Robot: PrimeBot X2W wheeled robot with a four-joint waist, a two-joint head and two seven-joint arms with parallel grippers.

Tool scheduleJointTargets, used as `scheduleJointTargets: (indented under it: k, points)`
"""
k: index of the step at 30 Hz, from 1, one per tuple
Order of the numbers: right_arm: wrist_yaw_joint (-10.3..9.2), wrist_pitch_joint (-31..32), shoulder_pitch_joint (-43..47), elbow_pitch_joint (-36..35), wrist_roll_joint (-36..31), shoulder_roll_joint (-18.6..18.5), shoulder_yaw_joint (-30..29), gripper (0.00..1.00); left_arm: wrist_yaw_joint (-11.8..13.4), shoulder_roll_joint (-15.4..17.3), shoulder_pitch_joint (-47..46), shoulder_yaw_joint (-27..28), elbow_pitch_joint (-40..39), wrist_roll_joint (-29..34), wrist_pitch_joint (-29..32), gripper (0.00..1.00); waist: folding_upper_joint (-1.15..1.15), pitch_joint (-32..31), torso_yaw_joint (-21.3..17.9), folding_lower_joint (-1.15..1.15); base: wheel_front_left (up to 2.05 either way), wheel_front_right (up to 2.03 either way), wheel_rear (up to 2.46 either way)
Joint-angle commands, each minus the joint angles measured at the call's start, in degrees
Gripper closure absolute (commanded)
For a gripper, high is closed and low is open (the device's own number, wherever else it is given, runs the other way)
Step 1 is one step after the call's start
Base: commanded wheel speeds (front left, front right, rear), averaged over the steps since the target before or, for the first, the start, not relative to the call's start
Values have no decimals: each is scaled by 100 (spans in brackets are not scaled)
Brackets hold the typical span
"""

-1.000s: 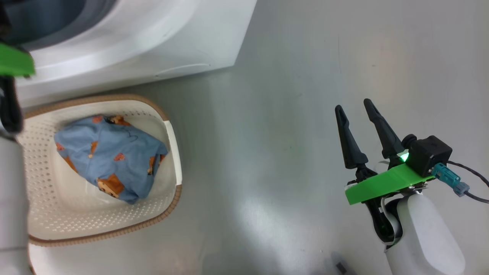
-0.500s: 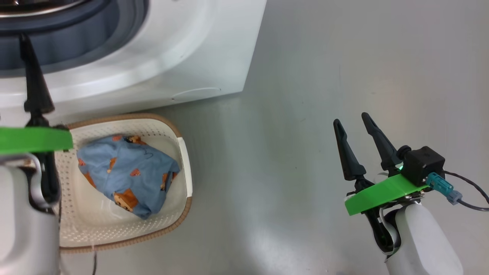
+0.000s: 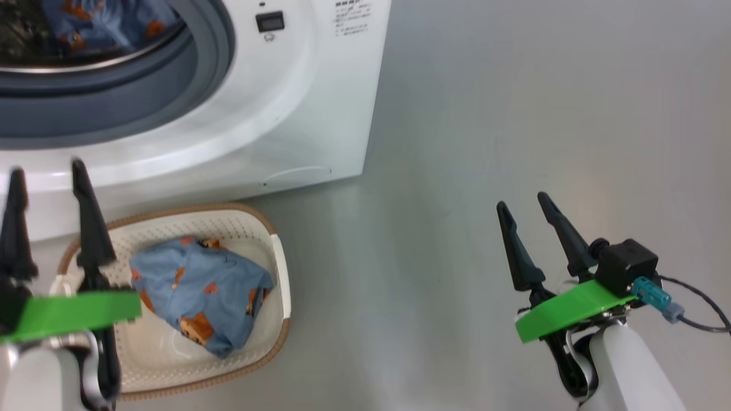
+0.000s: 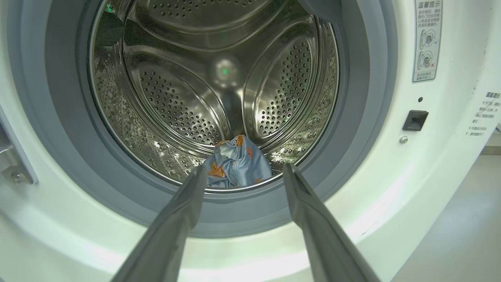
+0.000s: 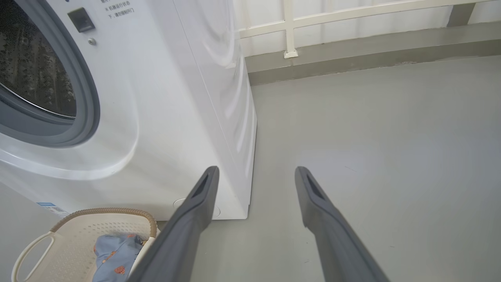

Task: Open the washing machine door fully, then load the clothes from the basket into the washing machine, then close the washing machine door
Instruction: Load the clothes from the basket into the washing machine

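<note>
Head view: left gripper [image 3: 47, 167] and right gripper [image 3: 521, 199] both spread wide, empty; one light-blue garment [image 3: 200, 297] lies in the basket [image 3: 282, 279], a second garment [image 4: 236, 162] inside the washing machine drum [image 4: 176, 98].

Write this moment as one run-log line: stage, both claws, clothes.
stage: loading | left claw: open, empty, facing drum | right claw: open, empty, above floor | items: one piece in drum, another piece in basket

We see our right gripper [image 5: 256, 169] spread wide and empty over the grey floor [image 5: 391, 137]. At the view's left stands the washing machine [image 5: 164, 98], with the basket [image 5: 70, 241] holding light-blue clothes [image 5: 113, 254] just before it.
</note>
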Motion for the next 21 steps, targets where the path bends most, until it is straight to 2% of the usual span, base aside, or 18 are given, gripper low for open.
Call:
scheduleJointTargets:
  k: [1, 13, 21]
  points:
    - [17, -27, 204, -139, -71, 33, 126, 0, 41, 92, 236, 236, -242, 126, -28, 0, 0, -216, -67, 1, 0, 0, 0]
    - [17, -27, 483, -335, -229, 33, 176, 0, 8, -277, 1256, 569, -490, 348, -28, 0, 0, -870, -185, 1, 0, 0, 0]
    - [17, -27, 729, -353, -284, 33, 135, 0, 14, -390, 1816, 679, -457, 389, -28, 0, 0, -1427, -242, 1, 0, 0, 0]
